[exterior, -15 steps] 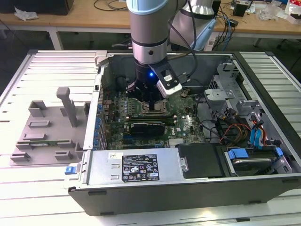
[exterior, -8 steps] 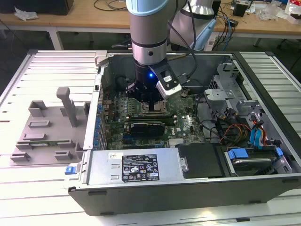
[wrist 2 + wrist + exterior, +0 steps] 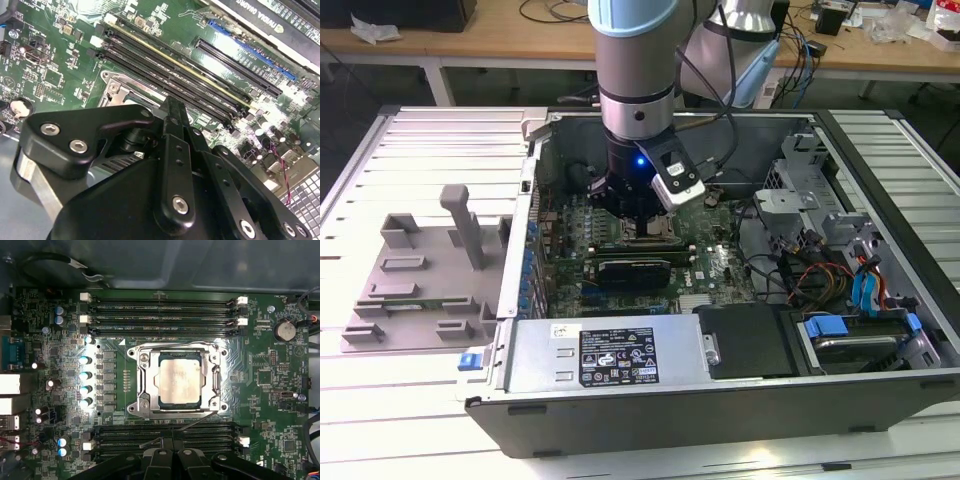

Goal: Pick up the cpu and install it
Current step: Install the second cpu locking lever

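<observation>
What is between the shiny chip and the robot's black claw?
In the first wrist view, rows of long black memory slots and a thin metal lever lie between the cpu and the gripper.

Even, bright room light fills the exterior view; the open computer case point(image 3: 720, 400) is darker inside, with a small blue glow on the arm's wrist point(image 3: 638, 160). In the first wrist view, a light near the camera glares off the motherboard point(image 3: 110, 347) at nine o'clock from the cpu point(image 3: 180, 378), whose metal top shines softly. In the second wrist view the gripper point(image 3: 172, 112) body looms dark and slightly blurred.
</observation>
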